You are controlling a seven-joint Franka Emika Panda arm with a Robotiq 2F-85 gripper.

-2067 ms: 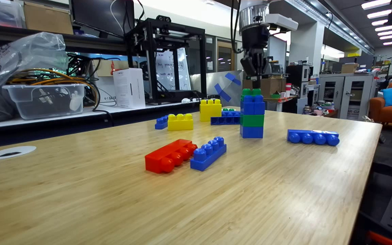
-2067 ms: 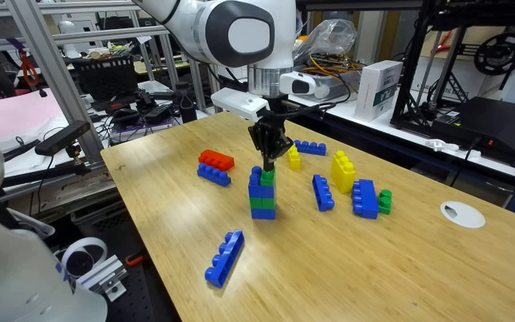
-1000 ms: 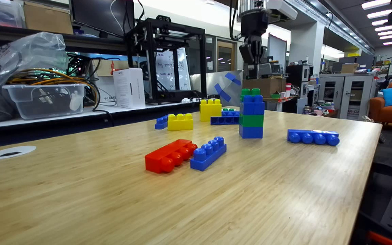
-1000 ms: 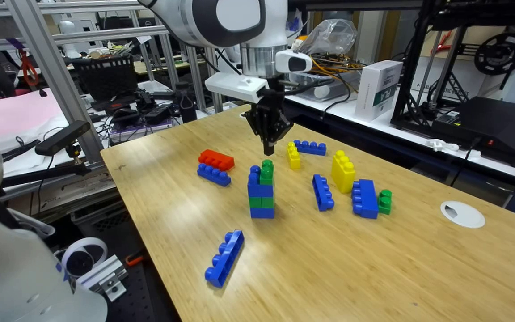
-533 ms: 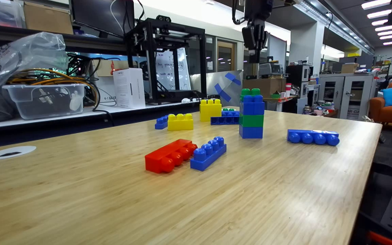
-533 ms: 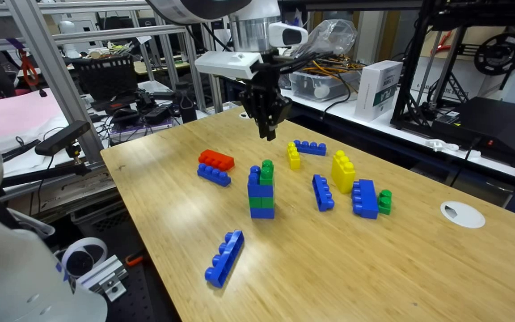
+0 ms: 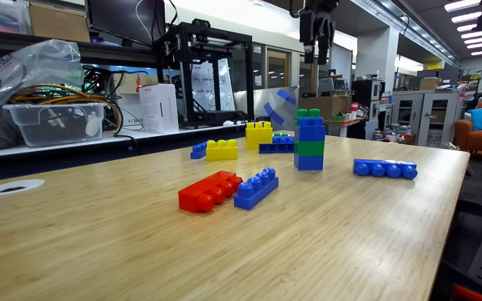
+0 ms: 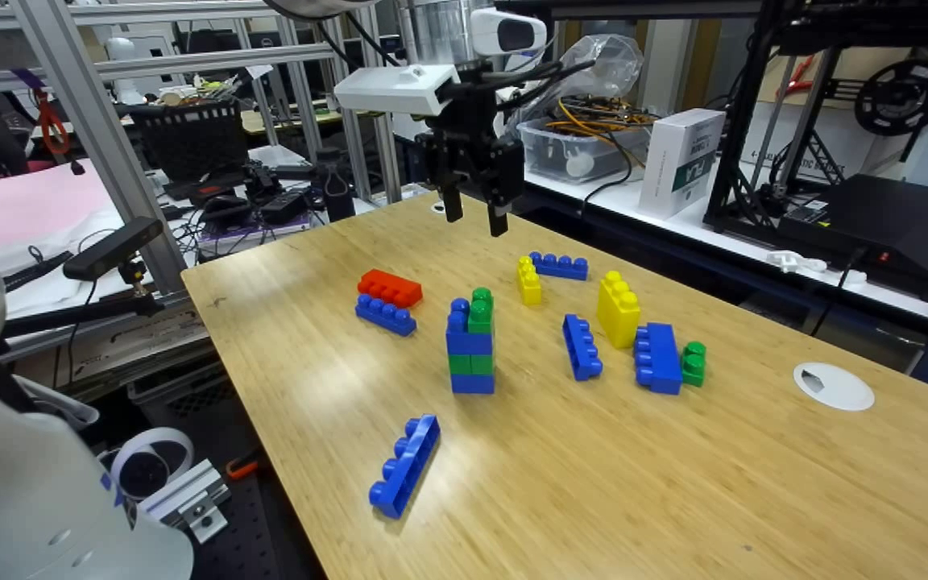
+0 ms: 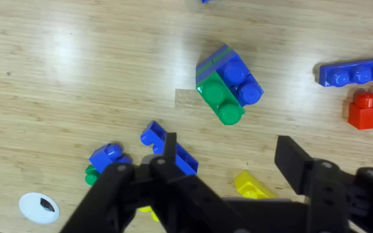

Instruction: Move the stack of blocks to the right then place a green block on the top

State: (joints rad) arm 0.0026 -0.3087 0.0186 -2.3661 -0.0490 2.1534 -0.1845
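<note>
end effector (image 8: 476,221) apart, empty, above stack of blocks (image 8: 470,346) | green block (image 9: 220,99) atop it | likely retreat: rise straight, nudging nothing

Obstacles, in an exterior view: stack of blocks (image 8: 470,345), upright near mid-frame; long blue brick (image 8: 407,469), lower and further left; tall yellow brick (image 8: 618,312), right of centre. Free room: worktop (image 8: 698,483), lower right; gap between the stack top and the claw (image 8: 476,223) above.

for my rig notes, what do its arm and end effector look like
The arm is white and rounded, with a shiny silver collar, a white box and black cables near its end. The end effector is black, with two blocky fingers.
</note>
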